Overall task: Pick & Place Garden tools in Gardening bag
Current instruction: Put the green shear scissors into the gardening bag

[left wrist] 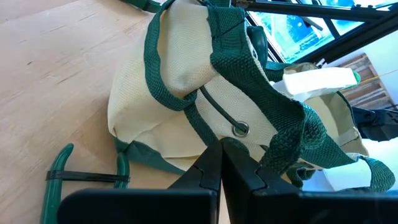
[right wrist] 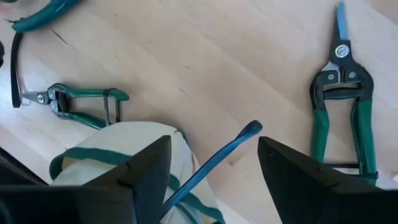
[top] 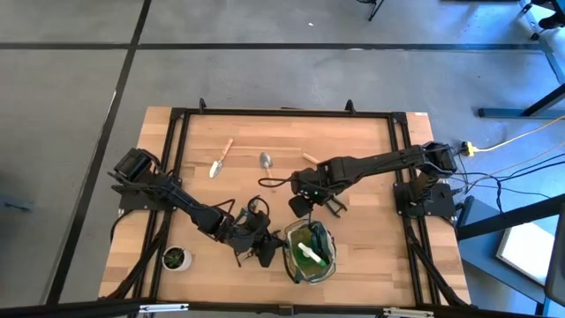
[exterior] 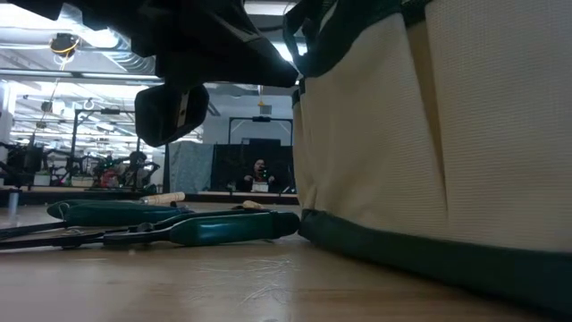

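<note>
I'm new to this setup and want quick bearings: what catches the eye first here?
The khaki and green bag at the table's near edge, a white-topped spray bottle poking out. The left gripper is shut on the bag's green strap. The right gripper hovers open above the bag, green-handled shears lying on the wood nearby.

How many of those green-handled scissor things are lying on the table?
2 for certain: one pair of green-handled metal shears lies on bare wood, a second pair beside the khaki fabric bag with green trim. Others may be hidden.

Khaki-green gardening bag (top: 310, 252) upright (spray bottle (top: 310, 253) apparently inside).
</note>
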